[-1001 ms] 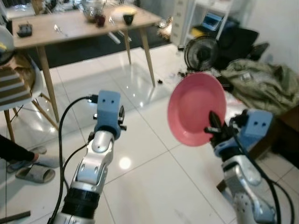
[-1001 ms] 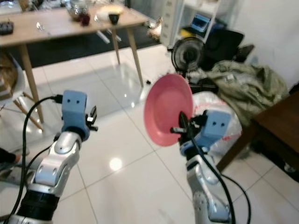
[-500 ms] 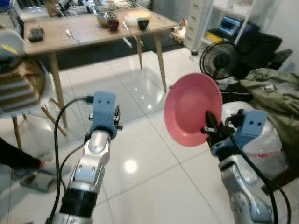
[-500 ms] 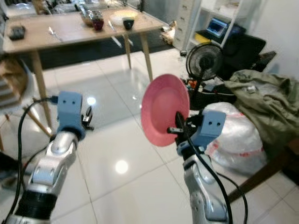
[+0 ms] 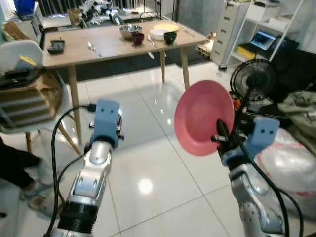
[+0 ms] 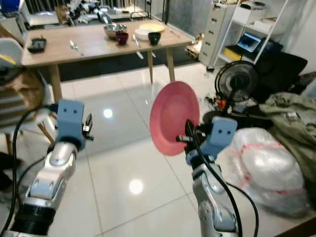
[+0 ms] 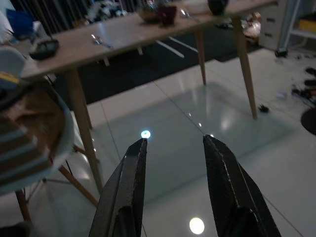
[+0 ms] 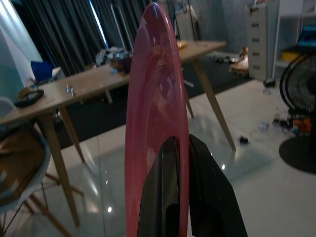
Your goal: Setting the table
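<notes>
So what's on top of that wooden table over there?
On the wooden table: a metal bowl, two dark cups, a pale plate, a spoon, a dark object. The clutter at its far edge is unclear.

A glossy pink plate (image 5: 203,117) catches light above shiny white floor tiles (image 5: 148,163); the pale wood table (image 5: 113,44) looks matt, the arms (image 5: 91,177) brushed silver metal.

No readable text, labels, brands or numbers anywhere; red marks on white plastic bag (image 6: 264,165) near right too blurred to read; screen on far right shelf (image 5: 261,38) illegible
</notes>
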Robot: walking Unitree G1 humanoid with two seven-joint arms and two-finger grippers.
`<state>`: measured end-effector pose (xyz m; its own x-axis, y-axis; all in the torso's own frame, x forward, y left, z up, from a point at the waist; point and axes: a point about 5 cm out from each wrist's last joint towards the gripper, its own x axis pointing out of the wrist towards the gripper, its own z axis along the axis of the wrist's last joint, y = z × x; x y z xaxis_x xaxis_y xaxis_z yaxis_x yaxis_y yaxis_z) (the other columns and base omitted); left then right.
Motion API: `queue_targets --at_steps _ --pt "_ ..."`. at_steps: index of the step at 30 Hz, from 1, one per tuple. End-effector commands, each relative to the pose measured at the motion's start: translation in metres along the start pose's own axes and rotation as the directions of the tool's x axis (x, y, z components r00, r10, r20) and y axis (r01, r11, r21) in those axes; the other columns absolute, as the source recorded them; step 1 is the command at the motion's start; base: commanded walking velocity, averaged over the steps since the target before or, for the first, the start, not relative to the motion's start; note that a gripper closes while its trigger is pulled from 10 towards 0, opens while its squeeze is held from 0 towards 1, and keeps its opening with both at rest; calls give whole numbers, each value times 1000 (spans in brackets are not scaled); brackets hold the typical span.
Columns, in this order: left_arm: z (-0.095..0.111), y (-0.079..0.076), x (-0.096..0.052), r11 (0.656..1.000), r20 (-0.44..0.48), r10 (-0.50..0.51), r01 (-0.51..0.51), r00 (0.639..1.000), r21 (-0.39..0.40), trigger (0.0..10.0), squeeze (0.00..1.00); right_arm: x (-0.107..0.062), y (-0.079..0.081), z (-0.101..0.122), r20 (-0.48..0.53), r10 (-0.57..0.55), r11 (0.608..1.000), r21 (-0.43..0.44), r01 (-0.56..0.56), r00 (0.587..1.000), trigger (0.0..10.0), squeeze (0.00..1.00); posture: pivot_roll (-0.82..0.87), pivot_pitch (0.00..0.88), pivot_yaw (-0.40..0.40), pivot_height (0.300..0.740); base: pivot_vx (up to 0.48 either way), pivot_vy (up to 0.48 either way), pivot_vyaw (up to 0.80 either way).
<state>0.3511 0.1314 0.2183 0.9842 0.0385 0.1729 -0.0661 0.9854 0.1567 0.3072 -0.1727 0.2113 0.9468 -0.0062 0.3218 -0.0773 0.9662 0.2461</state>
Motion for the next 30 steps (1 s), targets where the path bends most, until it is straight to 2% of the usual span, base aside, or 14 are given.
queue_targets --at_steps 1,3,5,10,11,14,23,30 --pt "-3 7 -3 1000 0 18 -18 1000 16 10000 0 -1 -1 -2 3 -25 1000 4 25 1000 10000 0 47 55 61 740 454 0 0" --pt "-5 8 -6 1000 0 16 -16 1000 23 10000 0 0 -4 -2 3 -59 998 6 59 998 10000 0 51 49 55 740 454 0 0" --pt "-7 9 -10 999 4 13 -13 1000 31 10000 0 1 -16 -3 -10 -151 987 54 152 988 10000 0 65 45 54 740 456 0 0" --pt "-5 9 -13 998 32 -5 3 999 70 10000 0 2 -28 -4 -21 -232 967 103 233 972 10000 0 72 48 50 740 458 0 0" --pt "-7 11 -14 997 28 -3 1 1000 75 10000 0 3 -30 -4 -21 -244 965 90 245 970 10000 0 65 47 55 740 458 0 0" --pt "-10 13 -16 997 18 9 -10 1000 80 10000 0 3 -28 -3 -4 -204 979 8 204 979 10000 0 84 50 47 740 461 0 0" --pt "-11 13 -16 997 19 17 -18 1000 79 10000 0 1 -14 -7 -19 -159 987 24 159 987 10000 0 62 63 44 740 480 0 0" --pt "-9 11 -16 997 21 16 -17 1000 76 10000 0 -3 -20 -11 -34 -165 986 12 166 986 10000 0 70 67 42 740 480 0 0"
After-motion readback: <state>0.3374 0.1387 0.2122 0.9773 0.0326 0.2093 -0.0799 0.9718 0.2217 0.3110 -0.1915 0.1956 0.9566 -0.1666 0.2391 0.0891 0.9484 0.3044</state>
